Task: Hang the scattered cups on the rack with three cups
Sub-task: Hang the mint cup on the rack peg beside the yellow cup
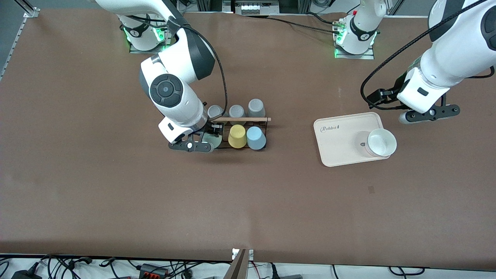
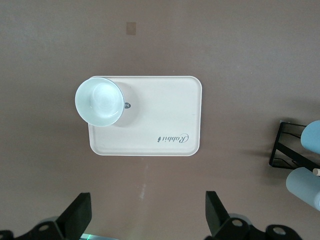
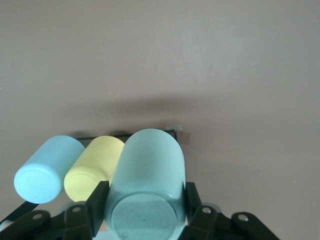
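Smooth tapered sage cup (image 3: 147, 175) — black wire rack (image 1: 267, 126).

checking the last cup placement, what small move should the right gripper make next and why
Probably open and back away. The right gripper is shut on the pale sage green tapered cup, which sits upside down at the black wire-frame rack beside the yellow cup and the light blue cup. Whether it is fully seated on a peg cannot be seen.
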{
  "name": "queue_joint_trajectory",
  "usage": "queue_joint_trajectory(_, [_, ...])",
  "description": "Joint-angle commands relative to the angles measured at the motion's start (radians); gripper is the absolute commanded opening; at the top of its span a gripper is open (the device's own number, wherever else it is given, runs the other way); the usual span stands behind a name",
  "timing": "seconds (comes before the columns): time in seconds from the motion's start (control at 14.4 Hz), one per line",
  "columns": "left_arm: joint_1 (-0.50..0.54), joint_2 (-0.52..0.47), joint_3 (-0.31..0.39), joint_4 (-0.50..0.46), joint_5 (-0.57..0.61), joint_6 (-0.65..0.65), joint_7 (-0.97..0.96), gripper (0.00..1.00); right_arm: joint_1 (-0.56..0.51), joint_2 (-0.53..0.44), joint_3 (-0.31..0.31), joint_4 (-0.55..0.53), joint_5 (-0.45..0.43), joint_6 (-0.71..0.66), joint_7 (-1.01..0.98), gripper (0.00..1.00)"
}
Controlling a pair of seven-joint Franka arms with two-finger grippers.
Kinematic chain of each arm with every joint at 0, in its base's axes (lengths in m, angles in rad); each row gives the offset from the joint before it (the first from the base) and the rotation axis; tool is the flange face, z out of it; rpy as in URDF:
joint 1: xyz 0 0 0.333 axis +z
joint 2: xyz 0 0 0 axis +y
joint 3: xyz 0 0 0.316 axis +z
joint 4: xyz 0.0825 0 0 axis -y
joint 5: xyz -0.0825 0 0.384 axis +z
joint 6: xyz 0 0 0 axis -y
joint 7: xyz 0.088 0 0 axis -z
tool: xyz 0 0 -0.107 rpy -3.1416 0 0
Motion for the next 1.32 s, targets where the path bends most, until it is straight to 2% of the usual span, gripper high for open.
queue_joint_trajectory(0.0, [0.001,-0.013,-0.004,-0.007,0.003,0.007,-0.012,1.0,0.032,0.033,-0.012,0.033,0.014,-0.008,0.026,0.3])
queue_joint_trajectory(0.83, [0.004,-0.01,-0.004,-0.004,-0.007,0.007,-0.009,1.0,0.048,0.135,-0.012,0.035,0.003,0.024,0.049,0.31])
queue_joint_trajectory(0.9, [0.004,-0.011,-0.004,-0.005,-0.007,0.007,-0.009,1.0,0.048,0.139,-0.012,0.035,0.004,0.033,0.058,0.36])
queue_joint_trajectory(0.97, [0.004,-0.01,-0.004,-0.005,-0.007,0.007,-0.009,1.0,0.048,0.14,-0.012,0.035,0.006,0.045,0.072,0.95])
queue_joint_trajectory(1.04, [0.004,-0.01,-0.004,-0.005,-0.007,0.007,-0.009,1.0,0.046,0.137,-0.013,0.036,0.006,0.045,0.084,1.0])
queue_joint_trajectory(1.25, [0.004,-0.01,-0.003,-0.005,-0.007,0.007,-0.009,1.0,0.034,0.128,-0.024,0.09,0.001,0.018,0.087,1.0])
